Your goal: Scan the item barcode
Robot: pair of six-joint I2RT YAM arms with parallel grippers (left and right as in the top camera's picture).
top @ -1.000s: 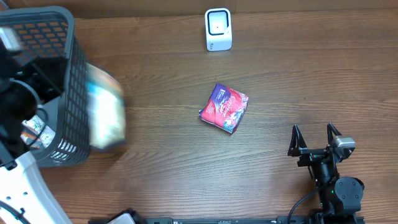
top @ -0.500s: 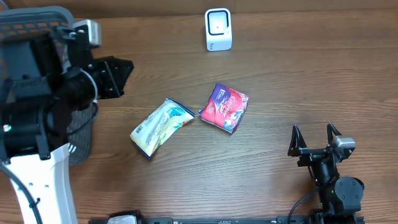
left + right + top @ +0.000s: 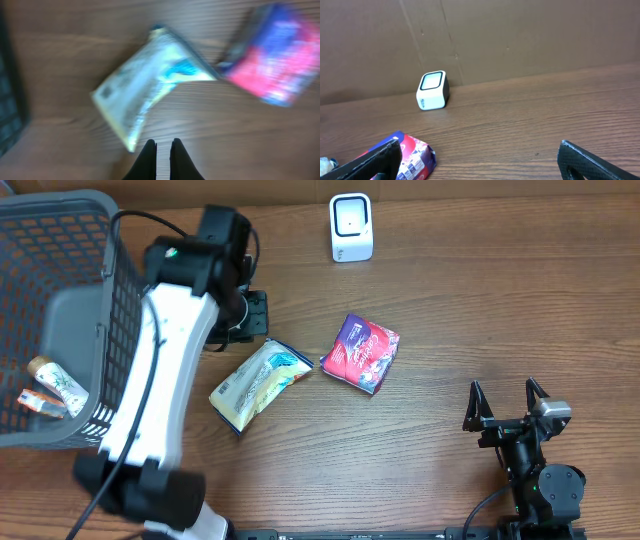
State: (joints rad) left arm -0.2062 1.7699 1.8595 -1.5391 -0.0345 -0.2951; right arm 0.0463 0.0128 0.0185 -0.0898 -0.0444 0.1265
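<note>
A pale yellow-and-white packet (image 3: 258,383) lies flat on the wooden table, with a red-and-purple packet (image 3: 361,352) just to its right. The white barcode scanner (image 3: 351,227) stands at the far edge. My left gripper (image 3: 252,320) hovers just beyond the pale packet, shut and holding nothing. The blurred left wrist view shows its fingertips (image 3: 163,150) together, short of the pale packet (image 3: 150,82), with the red packet (image 3: 270,55) at the right. My right gripper (image 3: 508,405) rests open near the front right. It faces the scanner (image 3: 433,90) and the red packet (image 3: 412,157).
A grey mesh basket (image 3: 110,340) fills the left side and holds a few small items (image 3: 50,385). My white left arm (image 3: 165,350) crosses in front of it. A brown cardboard wall (image 3: 520,35) backs the table behind the scanner.
The pale packet dropped out of the basket onto the table a second ago. Since then my left arm has swung right, from the basket to above that packet. The right arm has not moved.
</note>
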